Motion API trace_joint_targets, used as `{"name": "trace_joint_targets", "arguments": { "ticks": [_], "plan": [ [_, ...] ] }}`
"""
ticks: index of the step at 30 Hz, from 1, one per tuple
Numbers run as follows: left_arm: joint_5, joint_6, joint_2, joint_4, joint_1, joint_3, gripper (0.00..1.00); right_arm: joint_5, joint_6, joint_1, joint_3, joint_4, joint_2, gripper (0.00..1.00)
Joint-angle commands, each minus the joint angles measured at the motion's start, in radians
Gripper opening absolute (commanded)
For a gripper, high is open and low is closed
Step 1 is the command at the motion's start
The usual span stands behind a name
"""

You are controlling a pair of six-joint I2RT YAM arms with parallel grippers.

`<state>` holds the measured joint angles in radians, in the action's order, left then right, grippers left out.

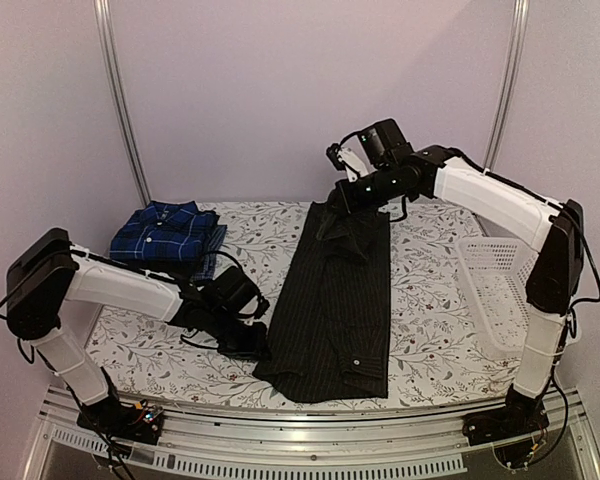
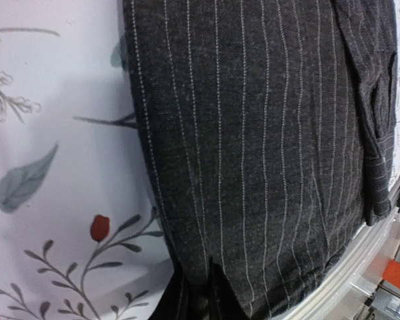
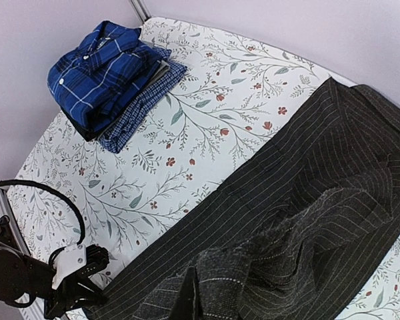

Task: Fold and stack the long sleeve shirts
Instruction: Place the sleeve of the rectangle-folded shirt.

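A black pinstriped shirt [image 1: 335,310] lies as a long strip down the middle of the table. My right gripper [image 1: 342,193] is shut on its far end and holds that cloth bunched and lifted above the table; the pinched fold shows in the right wrist view [image 3: 267,280]. My left gripper [image 1: 248,340] is at the shirt's near left corner, slightly open at its edge; the cloth covers the fingers in the left wrist view [image 2: 253,167]. A folded blue-and-navy plaid shirt [image 1: 165,232] tops a small stack at the back left, also in the right wrist view [image 3: 100,73].
A white mesh basket [image 1: 495,280] stands at the table's right edge. The floral tablecloth [image 1: 430,330] covers the table. The table's metal front rail [image 2: 360,267] runs close to the shirt's near hem.
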<state>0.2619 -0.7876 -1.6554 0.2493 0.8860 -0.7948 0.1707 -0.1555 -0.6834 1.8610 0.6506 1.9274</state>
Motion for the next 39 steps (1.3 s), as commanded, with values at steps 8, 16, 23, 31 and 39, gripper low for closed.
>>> {"name": "trace_joint_targets", "arguments": {
  "ticks": [8, 16, 23, 31, 39],
  "plan": [
    [-0.018, -0.104, 0.113, 0.078, 0.101, 0.050, 0.18, 0.007, 0.104, -0.096, -0.053, 0.183, -0.136, 0.00],
    [-0.057, -0.051, 0.219, 0.176, 0.037, -0.028, 0.35, 0.117, 0.016, -0.294, -0.370, 0.042, -0.116, 0.00],
    [0.037, 0.006, 0.187, 0.107, -0.026, -0.058, 0.46, 0.112, -0.106, -0.314, -0.507, -0.125, -0.144, 0.26],
    [0.074, 0.020, 0.135, 0.023, -0.047, -0.076, 0.51, -0.023, -0.181, -0.201, -0.560, -0.204, -0.262, 0.60],
    [0.036, 0.090, 0.058, 0.021, -0.117, -0.160, 0.51, 0.016, -0.218, 0.023, -0.603, -0.360, -0.259, 0.57]
  ]
}}
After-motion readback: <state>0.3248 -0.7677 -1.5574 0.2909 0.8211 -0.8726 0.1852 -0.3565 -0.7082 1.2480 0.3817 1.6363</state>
